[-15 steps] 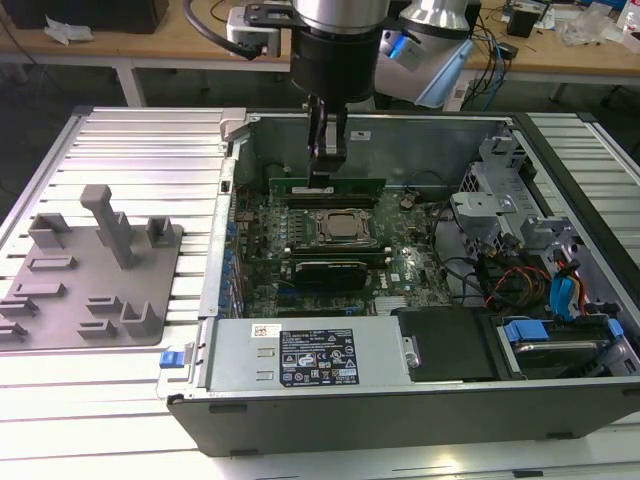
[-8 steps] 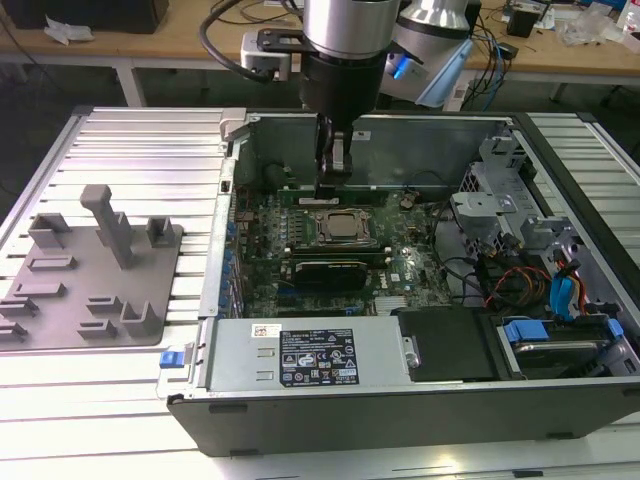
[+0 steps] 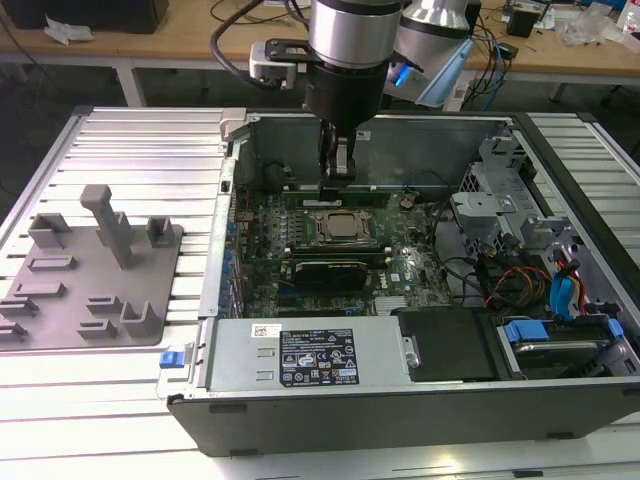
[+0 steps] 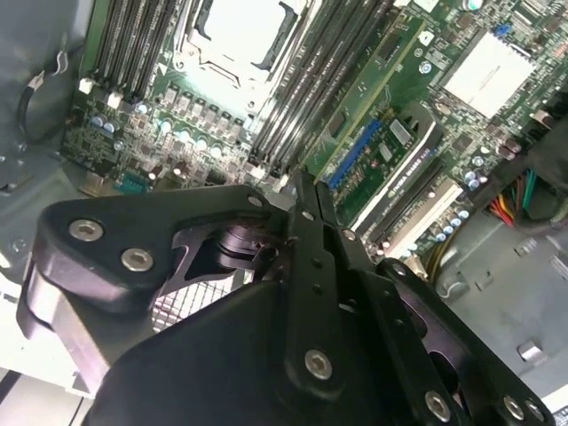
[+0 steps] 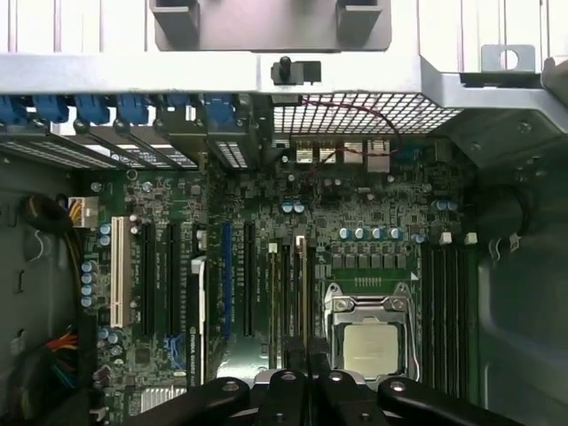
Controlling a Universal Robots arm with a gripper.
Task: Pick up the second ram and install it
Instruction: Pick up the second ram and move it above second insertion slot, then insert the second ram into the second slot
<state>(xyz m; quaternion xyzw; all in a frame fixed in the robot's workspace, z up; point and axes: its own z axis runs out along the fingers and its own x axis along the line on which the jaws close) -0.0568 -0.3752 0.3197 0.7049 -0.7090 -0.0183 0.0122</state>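
Down inside the open computer case [image 3: 300, 420], the gripper [image 3: 336, 182] is hanging right over the memory slots [image 3: 300, 196] at the CPU socket's [image 3: 340, 228] six o'clock in the exterior view. Its fingers [image 4: 328, 235] are squeezing down to a sliver, and they look to be pinching the second ram [image 5: 300, 288], which is standing on edge just beside the socket. Off at the case's nine o'clock, a grey holder tray [image 3: 60, 300] is sitting well apart.
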